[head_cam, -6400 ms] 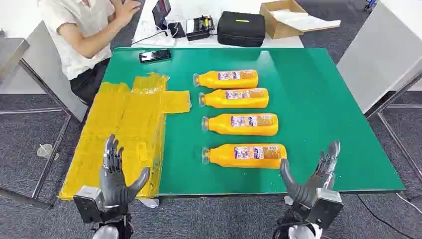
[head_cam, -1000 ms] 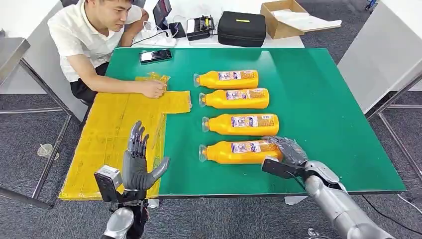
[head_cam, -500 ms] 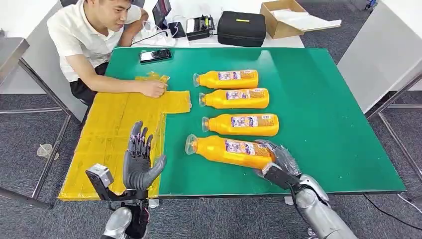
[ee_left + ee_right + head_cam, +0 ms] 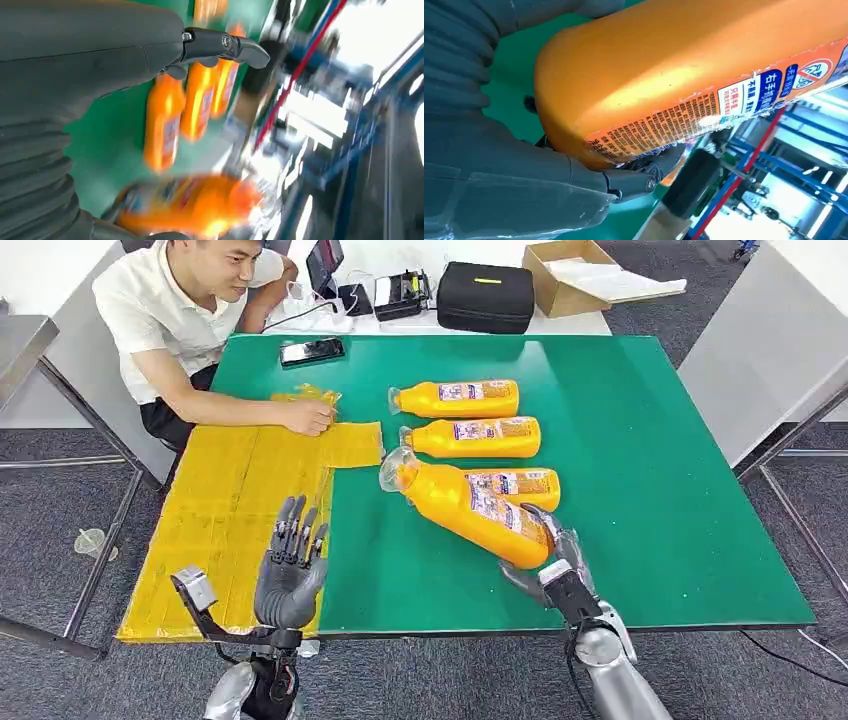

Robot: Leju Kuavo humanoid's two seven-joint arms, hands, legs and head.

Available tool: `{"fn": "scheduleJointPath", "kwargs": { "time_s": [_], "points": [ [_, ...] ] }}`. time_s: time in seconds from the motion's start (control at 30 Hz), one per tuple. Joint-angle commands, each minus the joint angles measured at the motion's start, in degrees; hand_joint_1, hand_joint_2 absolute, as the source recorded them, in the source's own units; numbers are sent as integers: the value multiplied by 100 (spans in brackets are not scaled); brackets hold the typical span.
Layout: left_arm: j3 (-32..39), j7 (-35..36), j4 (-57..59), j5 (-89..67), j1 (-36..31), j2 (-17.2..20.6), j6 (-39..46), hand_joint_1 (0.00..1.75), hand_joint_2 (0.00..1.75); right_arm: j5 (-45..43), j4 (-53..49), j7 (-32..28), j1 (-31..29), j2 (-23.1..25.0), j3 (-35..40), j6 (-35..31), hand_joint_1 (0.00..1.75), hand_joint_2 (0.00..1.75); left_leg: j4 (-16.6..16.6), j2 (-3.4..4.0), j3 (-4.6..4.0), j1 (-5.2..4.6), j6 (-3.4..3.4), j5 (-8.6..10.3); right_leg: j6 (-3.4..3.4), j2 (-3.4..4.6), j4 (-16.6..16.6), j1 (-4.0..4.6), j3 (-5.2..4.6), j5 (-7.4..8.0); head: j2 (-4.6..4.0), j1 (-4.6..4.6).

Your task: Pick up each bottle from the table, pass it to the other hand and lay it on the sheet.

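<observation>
Two hands sit nearest the camera. The left hand [image 4: 288, 580], at about seven o'clock over the near edge of the yellow sheet [image 4: 215, 510], is raised with fingers spread and nothing in it. The right hand [image 4: 548, 562], at about five o'clock, grips the base of the lifted bottle [image 4: 466, 504], which is full of orange liquid and tilts up off the green table [image 4: 640, 470], its clear cap toward eleven o'clock. That bottle crosses in front of a third bottle [image 4: 530, 485] lying on the table, hiding its neck end. Farther on lie a second bottle [image 4: 470, 437] and a far bottle [image 4: 455, 398], side by side, caps toward nine o'clock. At ten o'clock a person [image 4: 190, 320] rests a hand on the sheet's far corner. Beyond that hand a phone [image 4: 311, 352] lies on the table. Past the far edge stand a black case [image 4: 486, 298] and an open cardboard box [image 4: 565, 275].
</observation>
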Motion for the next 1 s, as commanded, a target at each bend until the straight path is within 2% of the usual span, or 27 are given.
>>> {"fn": "scheduleJointPath", "kwargs": {
  "time_s": [0.03, 0.1, 0.2, 0.27, 0.4, 0.53, 0.87, 0.9, 1.0],
  "points": [
    [-113, 21, 814, 87, -334, 263, -205, 0, 175, -49, 142, -11, -272, 280, 137, 15, 175, 175, -3, 13, 18, 1, -1, -3, -16, 6, -4, 4, 15, -1, 0, -2],
    [-227, 134, 1062, -39, -520, 268, -250, 0, 175, -234, 109, -11, -349, 287, 297, 198, 175, 175, 3, 23, 42, 7, -2, -17, -32, 10, -3, 13, 40, -11, 0, 0],
    [-518, 40, 1661, -232, -1018, 146, -613, 0, 175, -29, 888, -11, -947, 518, 712, 389, 175, 175, 2, 25, 22, 3, -1, -6, -21, 17, -2, 7, 17, 0, 0, 0],
    [-685, -245, 1949, -711, -1329, 75, -440, 0, 175, 155, 1522, -11, -1390, 657, 1010, 502, 175, 175, 3, 27, 25, 4, -1, -6, -21, 20, -2, 8, 21, 2, 0, 2],
    [-759, -299, 2132, -1003, -1581, 16, -400, 0, 175, 262, 1852, -11, -1674, 734, 1372, 678, 175, 175, 0, 26, 35, 5, -3, -3, -23, 14, -4, 10, 26, 5, 0, 0],
    [-640, -332, 2375, -1119, -1836, -141, -283, 0, 175, 97, 1706, -11, -1735, 749, 2093, 565, 175, 175, 3, 17, 20, 5, 5, 7, -12, 8, 0, 7, 16, 5, 0, 0],
    [-331, -438, 2336, -840, -2005, -318, -184, 0, 175, 86, 1774, -11, -1812, 833, 2614, 412, 175, 175, 16, 25, 37, 10, 4, -10, -29, 11, 9, 15, 38, -9, 0, 0],
    [-283, -462, 2295, -803, -2004, -334, -153, 0, 175, 57, 1791, -11, -1801, 857, 2639, 428, 175, 175, 6, 13, 9, 5, 5, 7, -11, 7, 3, 7, 10, 4, 0, 0],
    [-131, -515, 2056, -663, -1937, -369, -30, 0, 175, 39, 1873, -11, -1760, 834, 2786, 303, 175, 175, 3, 9, 8, 4, 5, 9, -10, 3, 1, 6, 10, 4, 0, 0]
  ]
}}
